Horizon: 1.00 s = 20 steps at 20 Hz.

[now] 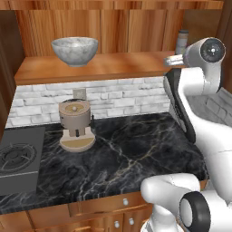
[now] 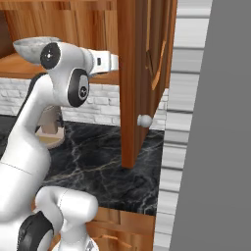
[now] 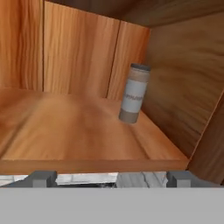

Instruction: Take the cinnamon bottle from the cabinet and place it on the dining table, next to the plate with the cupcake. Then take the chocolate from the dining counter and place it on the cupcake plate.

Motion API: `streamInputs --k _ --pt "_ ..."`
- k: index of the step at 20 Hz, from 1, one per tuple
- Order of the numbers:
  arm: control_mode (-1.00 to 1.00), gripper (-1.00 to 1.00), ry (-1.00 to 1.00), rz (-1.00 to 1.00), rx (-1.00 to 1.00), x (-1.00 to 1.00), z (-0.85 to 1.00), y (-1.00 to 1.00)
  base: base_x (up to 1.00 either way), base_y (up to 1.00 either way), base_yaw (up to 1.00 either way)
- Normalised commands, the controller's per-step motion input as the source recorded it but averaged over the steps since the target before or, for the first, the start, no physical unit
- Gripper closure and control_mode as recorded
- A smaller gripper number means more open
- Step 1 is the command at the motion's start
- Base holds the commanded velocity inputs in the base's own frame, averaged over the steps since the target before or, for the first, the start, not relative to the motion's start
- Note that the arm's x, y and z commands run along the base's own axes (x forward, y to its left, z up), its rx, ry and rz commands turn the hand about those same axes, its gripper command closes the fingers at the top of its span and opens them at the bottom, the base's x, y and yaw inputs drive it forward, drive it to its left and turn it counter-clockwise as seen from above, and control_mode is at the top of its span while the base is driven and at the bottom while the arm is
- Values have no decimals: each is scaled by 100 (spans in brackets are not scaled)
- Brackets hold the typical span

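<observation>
— Wooden cabinet [image 3: 78, 57] shelf: where's the cinnamon bottle [image 3: 134, 93]?
— Upright, deep in the back right corner, near the side wall.
— And the gripper [image 3: 111, 177]?
— Fingers apart, empty, at the shelf's front edge. Reach in level, centre the jar, avoid the wall

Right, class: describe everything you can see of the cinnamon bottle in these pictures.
The cinnamon bottle is a small cylindrical jar with a dark cap, a pale grey labelled body and brown showing at top and base. It stands on the wooden shelf of the cabinet, near the back right corner, apart from both walls. In the hand view it leans slightly. Nothing but the shelf touches it; the gripper sits short of it.
</observation>
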Motion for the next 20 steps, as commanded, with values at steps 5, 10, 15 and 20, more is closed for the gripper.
streamInputs --k 5,10,15,20 --pt "-100 -100 0 -18 2 68 46 -5 0 0 0" --pt "-100 -100 4 -9 5 13 12 -41 0 0 0" --pt "-100 -100 4 -6 9 35 -18 -33 0 0 0" --pt "-100 -100 0 -4 5 63 -2 -8 0 0 0"
